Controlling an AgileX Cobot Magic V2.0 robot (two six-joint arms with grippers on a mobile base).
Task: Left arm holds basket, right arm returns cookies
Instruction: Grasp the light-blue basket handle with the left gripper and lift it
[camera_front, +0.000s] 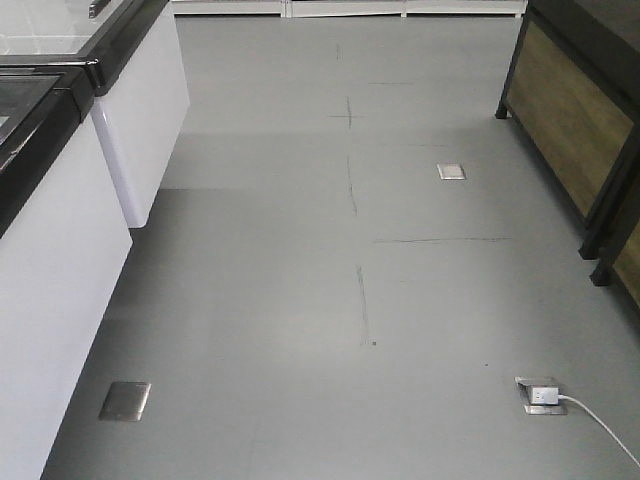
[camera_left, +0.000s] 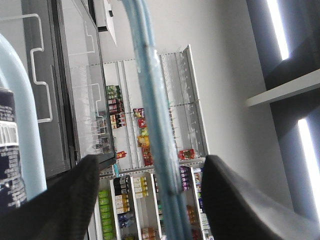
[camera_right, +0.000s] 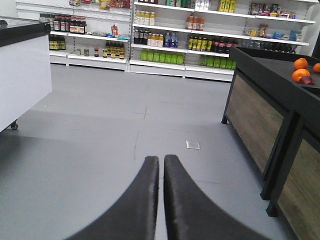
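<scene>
Left claw (camera_left: 150, 167) is spread, the basket (camera_left: 27, 130) handles (camera_left: 155, 115) running lengthwise between its fingers. The cookies (camera_left: 7, 165) lie beside the rim, long axis up-frame. Right claw (camera_right: 161, 160) is pressed together, empty, above the floor (camera_right: 90, 150).

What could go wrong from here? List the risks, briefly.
1. The left gripper's fingers stand apart on either side of the handles, with gaps, so the basket may slip or swing.
2. The right gripper is shut and empty. It must open before reaching for the cookies, or it may knock them.
3. A cable lies on the floor ahead, and driving on could snag it.
</scene>
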